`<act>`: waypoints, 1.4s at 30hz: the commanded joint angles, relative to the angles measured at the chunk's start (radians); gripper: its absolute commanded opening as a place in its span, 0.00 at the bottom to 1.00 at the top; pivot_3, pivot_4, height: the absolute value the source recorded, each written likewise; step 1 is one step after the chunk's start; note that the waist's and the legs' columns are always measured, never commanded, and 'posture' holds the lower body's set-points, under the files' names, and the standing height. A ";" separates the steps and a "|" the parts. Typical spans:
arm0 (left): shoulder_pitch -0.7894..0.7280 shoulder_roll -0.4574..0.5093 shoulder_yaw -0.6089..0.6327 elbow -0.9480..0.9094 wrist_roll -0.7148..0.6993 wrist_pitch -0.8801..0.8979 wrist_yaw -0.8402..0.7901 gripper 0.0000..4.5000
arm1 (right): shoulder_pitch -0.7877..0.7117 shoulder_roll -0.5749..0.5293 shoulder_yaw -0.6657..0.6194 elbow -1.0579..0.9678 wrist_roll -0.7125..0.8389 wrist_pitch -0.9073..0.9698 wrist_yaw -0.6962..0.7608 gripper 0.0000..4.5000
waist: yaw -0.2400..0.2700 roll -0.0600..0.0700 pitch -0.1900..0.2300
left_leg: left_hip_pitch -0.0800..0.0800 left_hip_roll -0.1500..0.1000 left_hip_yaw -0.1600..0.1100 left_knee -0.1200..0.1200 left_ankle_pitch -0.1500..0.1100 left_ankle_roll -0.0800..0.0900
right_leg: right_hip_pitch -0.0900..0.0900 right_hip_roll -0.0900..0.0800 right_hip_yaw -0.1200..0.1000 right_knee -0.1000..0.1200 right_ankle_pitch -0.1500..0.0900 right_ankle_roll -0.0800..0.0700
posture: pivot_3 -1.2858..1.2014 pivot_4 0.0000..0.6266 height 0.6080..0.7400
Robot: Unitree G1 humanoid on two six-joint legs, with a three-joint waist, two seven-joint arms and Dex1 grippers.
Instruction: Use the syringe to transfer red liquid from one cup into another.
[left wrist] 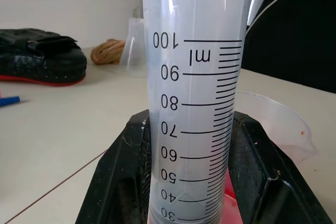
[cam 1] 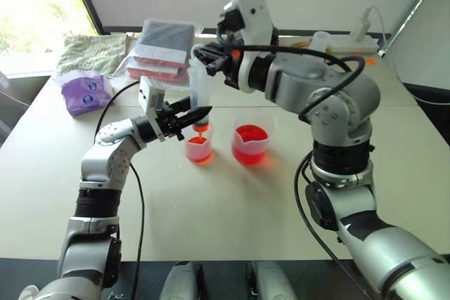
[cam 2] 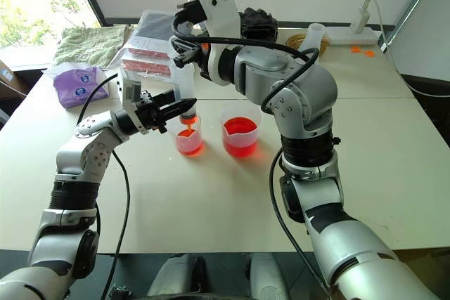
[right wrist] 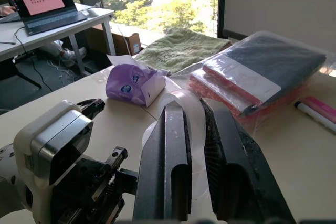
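Over the beige table point(cam 1: 232, 201), head views: our left gripper point(cam 1: 199, 115) is clamped round the lower barrel of the large clear plastic syringe point(cam 1: 200, 96), held upright with its orange tip just inside the mouth of the smaller, narrower clear plastic cup point(cam 1: 199, 148). Translucent red liquid point(cam 1: 200, 152) sits low in that cup. Just beside it stands the wider spouted clear beaker point(cam 1: 251, 143), also part full of red. Our right gripper point(cam 2: 184, 53) sits at the syringe's top end, closed on the plunger's white disc.

Judgement: this looks like the discharge step. We should keep the barrel vertical, the tip centred inside the rim, and press the plunger slowly and straight so nothing splashes or tips the light cup.

Left wrist view: black fingers point(left wrist: 123, 182) bracket the graduated barrel on both sides, pressed against it; the barrel above reads clear, with red at its base.

Right wrist view: the fingers point(right wrist: 170, 166) stand nearly together, the thin white plunger disc point(right wrist: 191, 129) pinched between them.
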 commanded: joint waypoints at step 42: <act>-0.033 0.058 0.035 -0.133 -0.059 0.018 -0.004 0.33 | 0.029 0.000 0.014 -0.065 0.061 0.106 0.161 0.01 | 0.000 0.000 0.000 | 0.000 0.000 0.000 0.000 0.000 0.000 | 0.000 0.000 0.000 0.000 0.000 0.000 | 0.52 0.24 1.00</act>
